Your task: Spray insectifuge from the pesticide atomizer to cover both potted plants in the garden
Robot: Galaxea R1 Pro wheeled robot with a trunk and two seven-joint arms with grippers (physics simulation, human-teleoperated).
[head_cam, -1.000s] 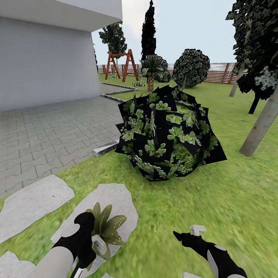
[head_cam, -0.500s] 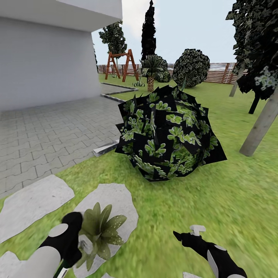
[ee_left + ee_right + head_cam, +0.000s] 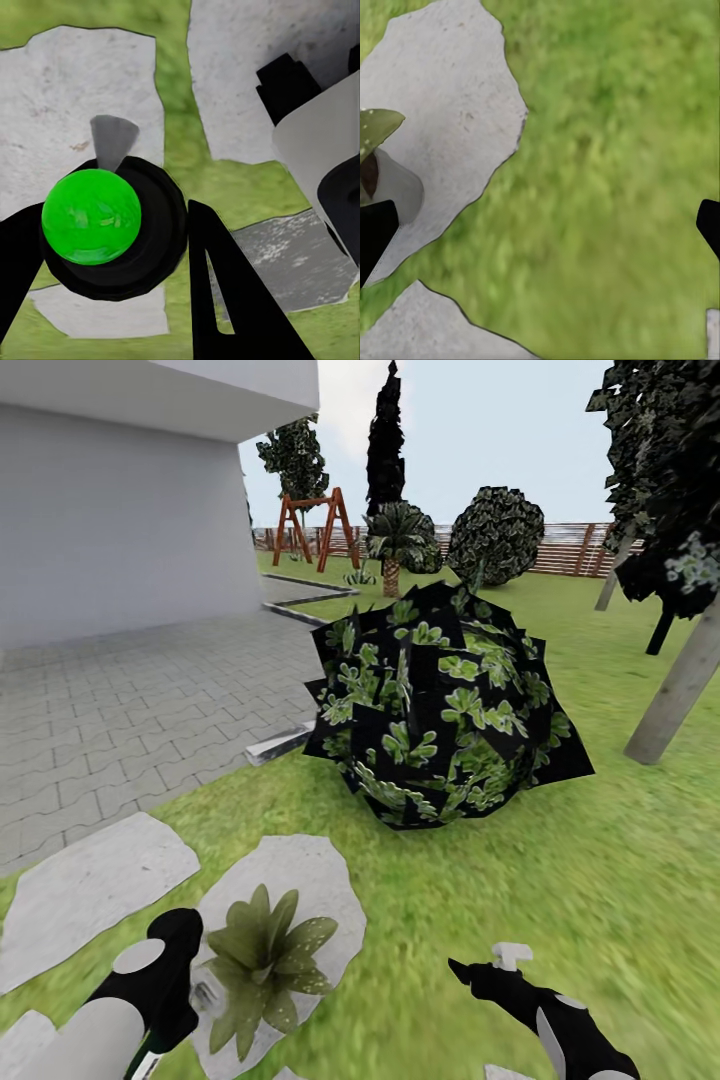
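Green lawn (image 3: 600,880) and grey stones (image 3: 90,890) lie around a big bush (image 3: 445,710). One small plant (image 3: 262,970) sits on a stone. Just beside it, the left end effector (image 3: 161,255) is clamped on the atomizer (image 3: 94,217). The right end effector (image 3: 540,225) is spread apart, holding nothing. If the nozzle points wrong, spray could miss the leaves.

Left claw (image 3: 200,995) mostly hidden behind own wrist — atomizer (image 3: 207,994) perhaps grey bit there; right forearm cut off.
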